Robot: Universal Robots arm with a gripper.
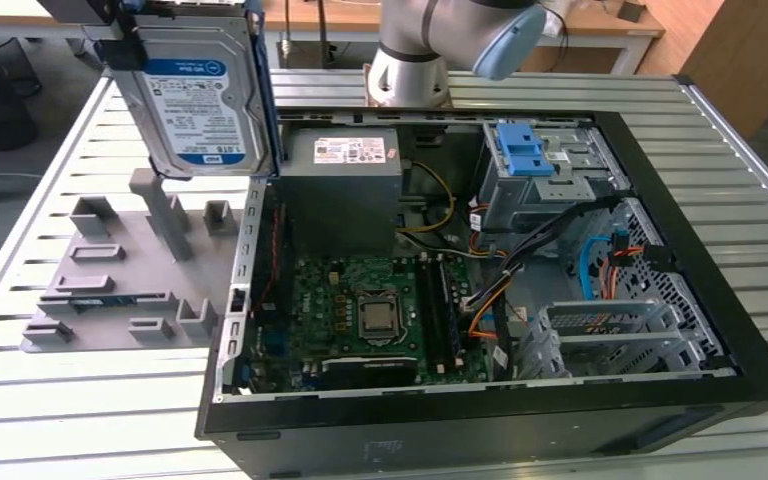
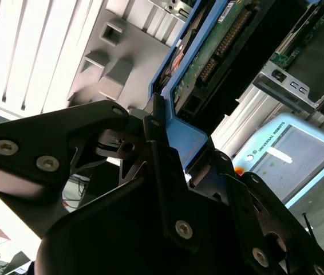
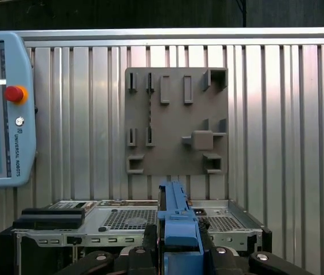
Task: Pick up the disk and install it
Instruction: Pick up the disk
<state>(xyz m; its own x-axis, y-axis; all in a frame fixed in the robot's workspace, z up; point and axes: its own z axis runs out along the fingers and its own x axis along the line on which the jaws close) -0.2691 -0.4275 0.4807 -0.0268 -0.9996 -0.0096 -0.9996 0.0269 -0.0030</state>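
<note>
Hanging upright from the gripper (image 2: 170,146), the disk (image 1: 205,100) is off the table, high at the exterior view's left with its white-and-blue label facing the camera. Its long axis runs vertically and its body extends straight down from the grasp. In the second wrist view the black fingers (image 2: 155,123) are pressed onto the end of the blue plastic carrier, one on each side, pinching it. The drive's green circuit board runs away from them, in line with the gripper's own axis. The first wrist view shows the same carrier edge (image 3: 178,223) rising between the finger bases.

Directly beneath the disk sits the grey slotted fixture (image 1: 117,285), lying on the slatted metal table (image 1: 37,410); disk and fixture are apart, with open air between them. The open computer case (image 1: 491,425) lies just beside the fixture, toward the exterior view's right. Inside it, the grey metal cage with blue latches (image 1: 542,165) sits in the far corner, past the power supply (image 1: 344,185), well apart from the disk and lower than it. By my reading, the pick-up is done and the installing is not yet done.
</note>
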